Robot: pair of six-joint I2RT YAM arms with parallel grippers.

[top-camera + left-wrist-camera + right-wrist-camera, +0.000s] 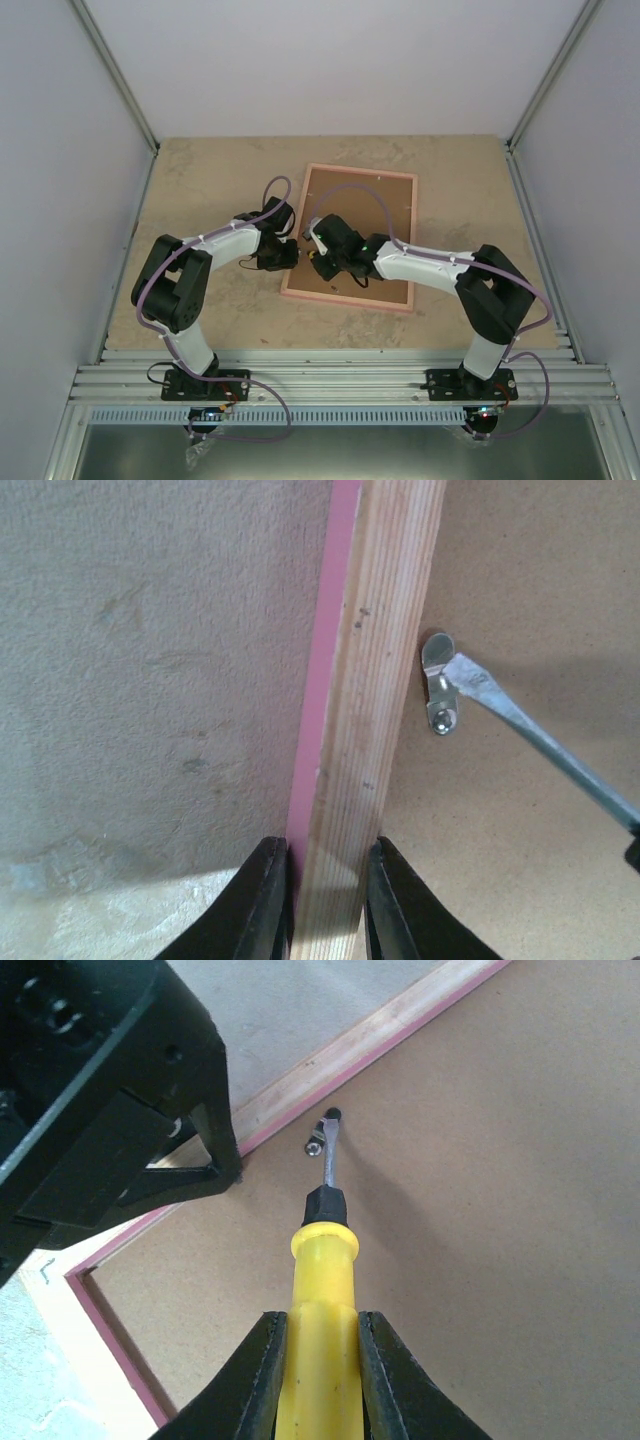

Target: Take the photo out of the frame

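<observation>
Frame (360, 171), one only, lies brown back upward on the table (200, 200), so the photo probably faces down, unseen. Two grippers meet at its left rail. The left gripper (325, 858) pinches the wooden rail between both fingers. The right gripper (322, 1325) is clamped on one yellow-handled screwdriver (322, 1255), whose blade tip rests on one metal clip (438, 685).

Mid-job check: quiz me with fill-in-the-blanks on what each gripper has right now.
The left gripper is clamped on the wooden rail of the ____.
The right gripper holds a screwdriver with a ____ handle.
The screwdriver's blade reaches a small metal clip on the backing board, which faces ____.
Missing words: frame; yellow; up.
</observation>
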